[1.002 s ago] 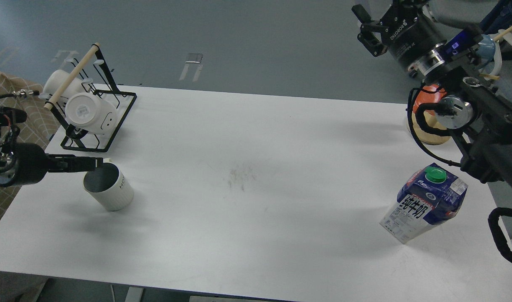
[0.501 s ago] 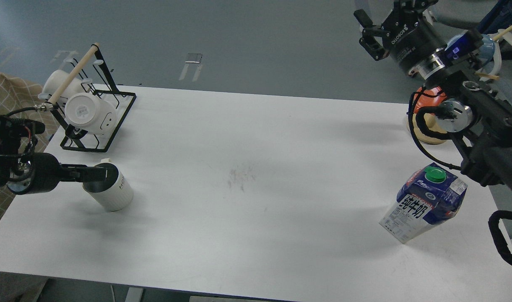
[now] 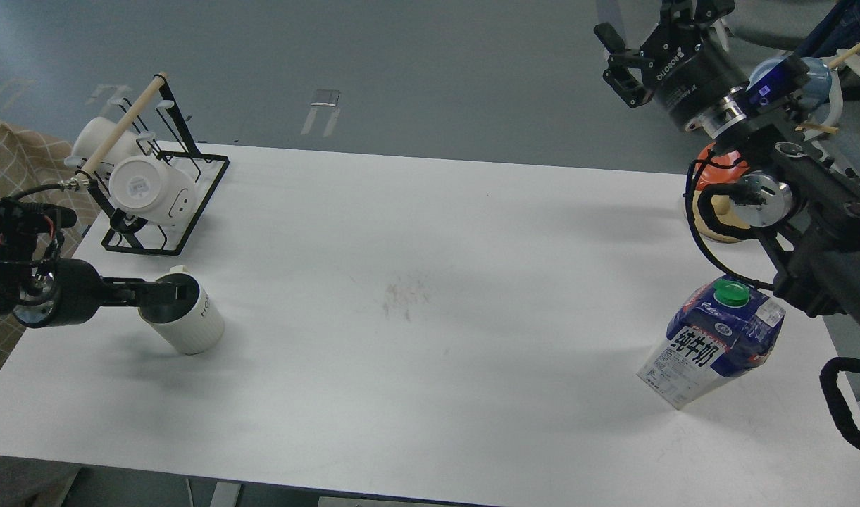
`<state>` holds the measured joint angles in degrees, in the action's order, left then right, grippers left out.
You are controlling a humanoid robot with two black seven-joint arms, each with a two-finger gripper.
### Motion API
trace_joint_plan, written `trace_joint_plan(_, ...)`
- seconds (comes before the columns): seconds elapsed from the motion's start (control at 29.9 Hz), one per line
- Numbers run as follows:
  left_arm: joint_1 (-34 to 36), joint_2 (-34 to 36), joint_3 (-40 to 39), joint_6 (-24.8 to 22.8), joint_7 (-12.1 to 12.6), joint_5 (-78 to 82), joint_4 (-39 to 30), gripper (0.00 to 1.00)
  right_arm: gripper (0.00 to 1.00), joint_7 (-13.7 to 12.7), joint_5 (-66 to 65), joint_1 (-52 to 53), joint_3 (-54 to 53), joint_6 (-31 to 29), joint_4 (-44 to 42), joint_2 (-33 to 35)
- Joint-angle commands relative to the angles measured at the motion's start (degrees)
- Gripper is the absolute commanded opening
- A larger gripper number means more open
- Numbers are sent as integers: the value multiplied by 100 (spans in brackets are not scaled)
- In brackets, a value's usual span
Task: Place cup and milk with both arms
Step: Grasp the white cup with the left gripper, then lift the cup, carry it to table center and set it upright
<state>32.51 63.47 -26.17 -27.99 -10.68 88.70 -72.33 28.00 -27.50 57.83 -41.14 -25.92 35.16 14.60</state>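
Observation:
The cup (image 3: pixel 187 320), a white ribbed mug with a dark inside, stands upright on the white table (image 3: pixel 430 282) at the left. My left gripper (image 3: pixel 163 291) comes in from the left and lies across the cup's mouth at its rim. It looks like one dark bar, so its fingers cannot be told apart. The milk (image 3: pixel 715 345), a blue and white carton with a green cap, stands at the right, upright. My right gripper (image 3: pixel 618 55) is high at the back right, well above and behind the milk, open and empty.
A black wire rack (image 3: pixel 163 211) with a wooden bar holds plain white mugs (image 3: pixel 150 189) at the back left. An orange-red mug (image 3: pixel 720 163) on a wooden base stands at the back right under my right arm. A checked cloth (image 3: pixel 7 155) lies left of the table.
My left gripper has dropped. My right gripper has dropped slightly. Cup and milk stay where they were.

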Motion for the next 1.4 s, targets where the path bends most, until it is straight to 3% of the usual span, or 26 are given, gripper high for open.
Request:
trace_joint_plan(0.0,-8,-1,7,-1,-4,-2,0,85,100,0,-1,0,0,-1,-9,-9)
trace_joint_plan(0.1,-17,-1,33,-1,-4,7,0,69,100,0,-1,0,9,-1,-9,-1)
trace_joint_plan(0.33,-43,-27,121,-1,5,16,9,62,100,0,-1,-9,9,-1,0,-9)
trace_joint_plan(0.4,-34,-27,121,-1,14,16,9,32,100,0,-10,-9,18,-1,-9,-9)
trace_joint_plan(0.47,-34,-19,121,-1,22,24,9,26,100,0,-10,-9,18,-1,-9,-18)
trace_joint_plan(0.53,-34,25,121,-1,22,24,9,0,100,0,-10,-9,18,-1,0,-18)
trace_joint_plan(1.0,-8,236,60,-1,-13,-11,-132,0,100,0,-10,-9,79,8,-9,-1)
trace_joint_plan(1.37,326,421,16,-1,127,-63,-1659,0,100,0,-2,315,79,86,-35,105)
